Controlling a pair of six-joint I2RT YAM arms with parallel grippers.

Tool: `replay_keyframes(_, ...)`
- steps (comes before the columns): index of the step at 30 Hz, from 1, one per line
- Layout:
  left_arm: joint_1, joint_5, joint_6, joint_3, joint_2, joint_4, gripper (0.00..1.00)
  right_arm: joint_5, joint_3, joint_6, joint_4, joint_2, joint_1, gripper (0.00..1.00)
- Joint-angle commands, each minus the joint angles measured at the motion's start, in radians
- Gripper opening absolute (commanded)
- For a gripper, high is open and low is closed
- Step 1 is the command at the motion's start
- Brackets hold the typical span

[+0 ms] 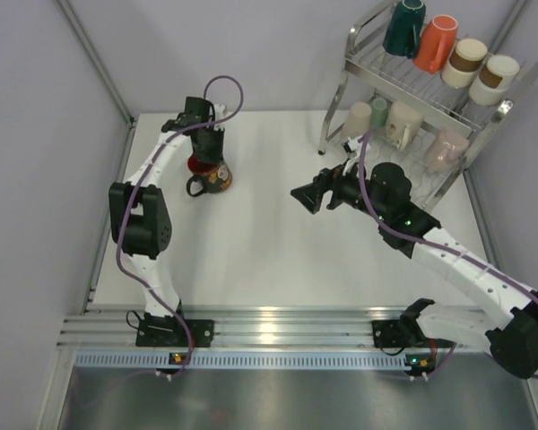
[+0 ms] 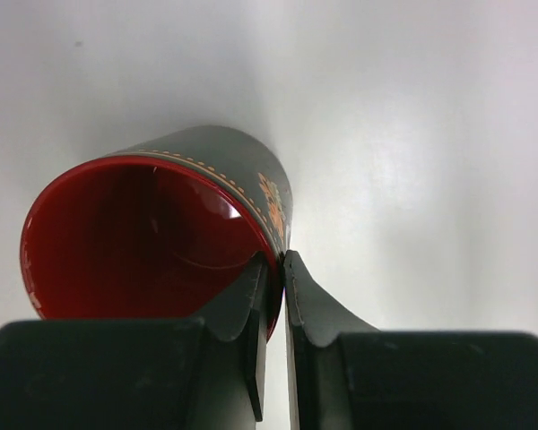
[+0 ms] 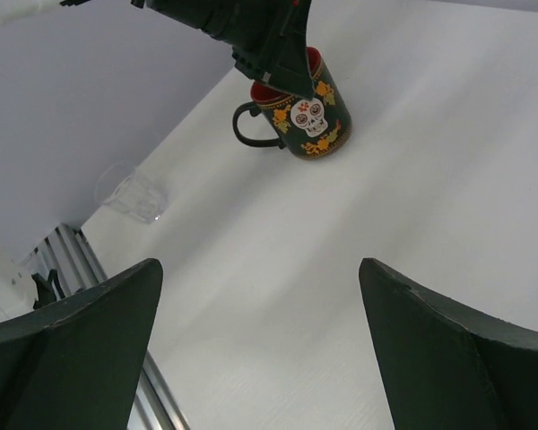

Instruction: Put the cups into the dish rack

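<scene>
On the worktop [image 1: 269,260], far-left area: black skull mug [image 1: 212,176], red inside, upright, handle toward the near-left. Left pincer [image 2: 281,260] is above it, clamped on the rim, 1 finger inside and 1 outside, jaws nearly touching. Right pincer [image 1: 309,199] hangs spread wide over mid-worktop, holding nothing, pointing at the mug and well apart from it. Dish rack [image 1: 403,87] stands at the far-right corner. Top tier has 4: dark teal cup [image 1: 403,27], orange cup [image 1: 437,42], 2 white-and-brown cups [image 1: 466,61]. Lower tier has 4: beige cup [image 1: 358,118], mint cup [image 1: 378,112], cream mug [image 1: 403,124], pinkish cup [image 1: 446,148].
</scene>
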State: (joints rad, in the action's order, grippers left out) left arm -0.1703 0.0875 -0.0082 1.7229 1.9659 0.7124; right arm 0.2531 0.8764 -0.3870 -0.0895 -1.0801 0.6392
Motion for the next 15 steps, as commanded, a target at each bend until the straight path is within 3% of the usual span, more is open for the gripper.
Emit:
replay_keyframes(1,-0.006,0.24,-0.134,0.012,-0.16,-0.076,0.0,0.043,-0.007,-0.027,-0.052,-0.004,-0.026,0.91)
replay_keyframes(10,0.008,0.371,-0.321,-0.152,-0.355,-0.301,0.0,0.167,-0.054,-0.134,-0.148,-0.076,-0.092,0.86)
replay_keyframes(14,0.038,0.55,-0.542,-0.372,-0.499,-0.633,0.0,0.193,-0.086,-0.226,-0.265,-0.121,-0.092,0.85)
replay_keyframes(15,0.048,0.579,-0.684,-0.476,-0.527,-0.727,0.0,0.207,-0.094,-0.271,-0.295,-0.133,-0.093,0.85)
